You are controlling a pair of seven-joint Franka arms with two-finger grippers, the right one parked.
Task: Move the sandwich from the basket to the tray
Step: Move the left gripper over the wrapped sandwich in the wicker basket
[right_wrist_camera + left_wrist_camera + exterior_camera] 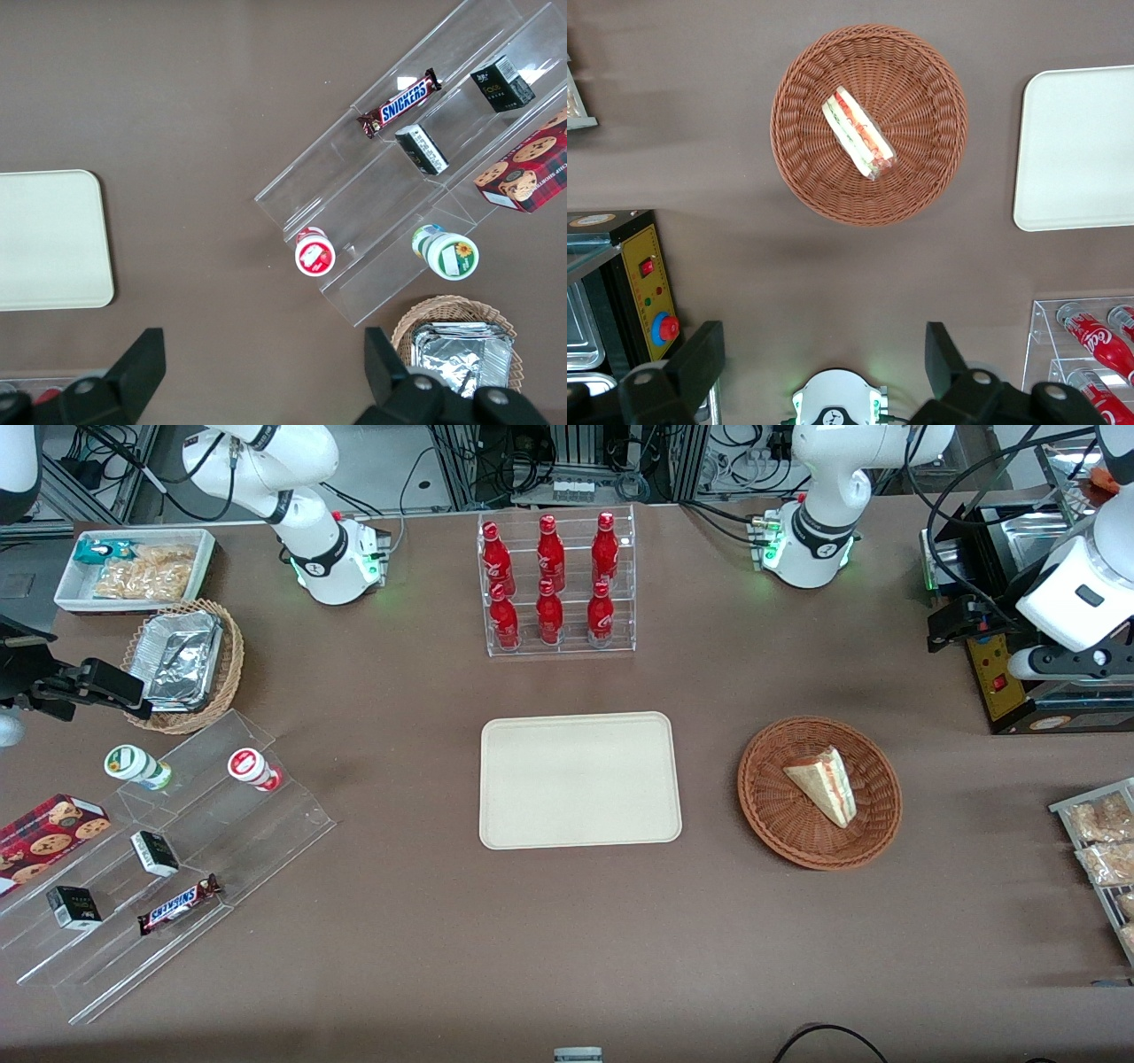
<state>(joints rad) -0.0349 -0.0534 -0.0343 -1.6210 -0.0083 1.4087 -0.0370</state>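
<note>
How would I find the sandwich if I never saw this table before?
Start at the flat cream tray in the middle of the brown table. Beside it, toward the working arm's end, sits a round reddish-brown basket, and the sandwich lies inside. It is the only thing in there: a pale bread wedge with red, green and yellow stripes along its edge. The gripper hangs open, high above the table.

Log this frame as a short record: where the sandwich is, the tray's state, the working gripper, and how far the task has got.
sandwich: lying in the basket, untouched
tray: nothing on it, beside the basket, toward the parked arm's end
gripper: open, holding nothing, high above the table, farther from the front camera than the basket
bottle rack: red bottles, farther from the front camera than the tray
task stage: not yet begun; sandwich not grasped
</note>
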